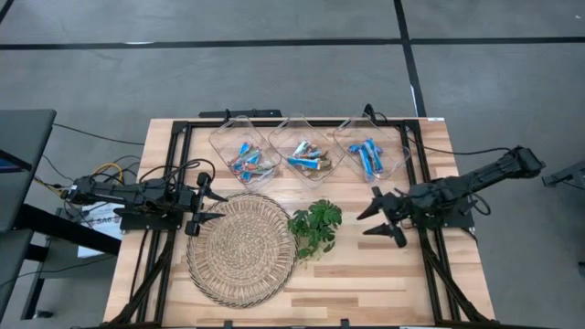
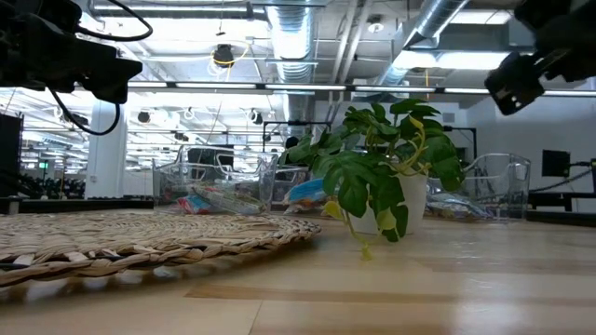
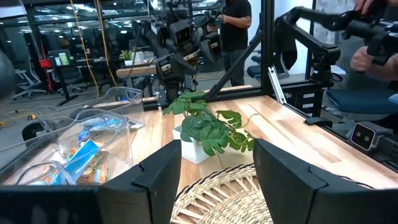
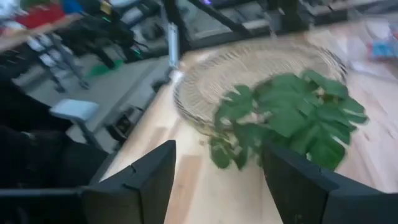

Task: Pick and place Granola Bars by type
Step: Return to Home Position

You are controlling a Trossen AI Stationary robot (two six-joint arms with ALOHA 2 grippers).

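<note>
**Granola Bars (image 1: 306, 157) sit in three clear bins while both claws hang empty**

At the left side of the wooden table (image 1: 366, 283), the left gripper (image 1: 219, 206) hovers over the back left edge of a round woven mat (image 1: 242, 251). Its two fingers are spread wide and nothing is between them.

Behind the mat, three transparent bins stand side by side along the back of the table.
- **The left bin (image 1: 222, 137):** it holds blue wrappers mixed with a few reddish ones.
- **The middle bin (image 1: 297, 126):** it holds blue wrappers and tan ones.
- **The right bin (image 1: 352, 128):** its wrappers look blue throughout.

Every bar in view lies inside one of these bins.

In front of the middle bin, a small leafy plant (image 1: 315, 227) in a white pot stands just beside the mat's right edge.

To the right of the plant, the right gripper (image 1: 362, 225) hangs above the bare wood with its fingers pointing towards the leaves. They are parted wide and grip nothing. Its arm reaches back past the table's right edge.
</note>
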